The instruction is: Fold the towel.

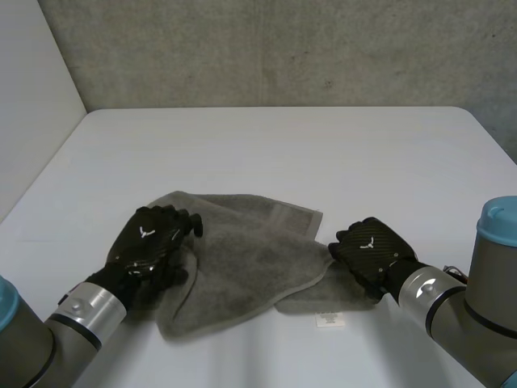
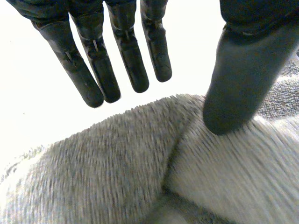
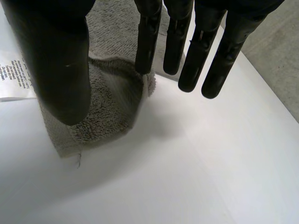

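Your main risk is a crooked fold. The rumpled grey terry-cloth towel (image 1: 242, 267) lies low in the centre of the head view on the white desk (image 1: 283, 145), with one flap doubled over at a slant. Neither hand has it clamped, so a sweep could drag both layers together, or let a corner slip out and bunch. The white care label (image 1: 329, 320) sticking out at the lower right edge suggests the layers are misaligned. Your left hand (image 1: 149, 242), at lower left, lies over the towel's left edge; its fingers (image 2: 96, 70) are straight and spread, reaching past the cloth over bare desk, the thumb tip just at the pile, holding nothing. Your right hand (image 1: 367, 252), at lower right, sits at the towel's right corner with fingers straight. The corner lies loose between thumb and fingers, seemingly ungripped.
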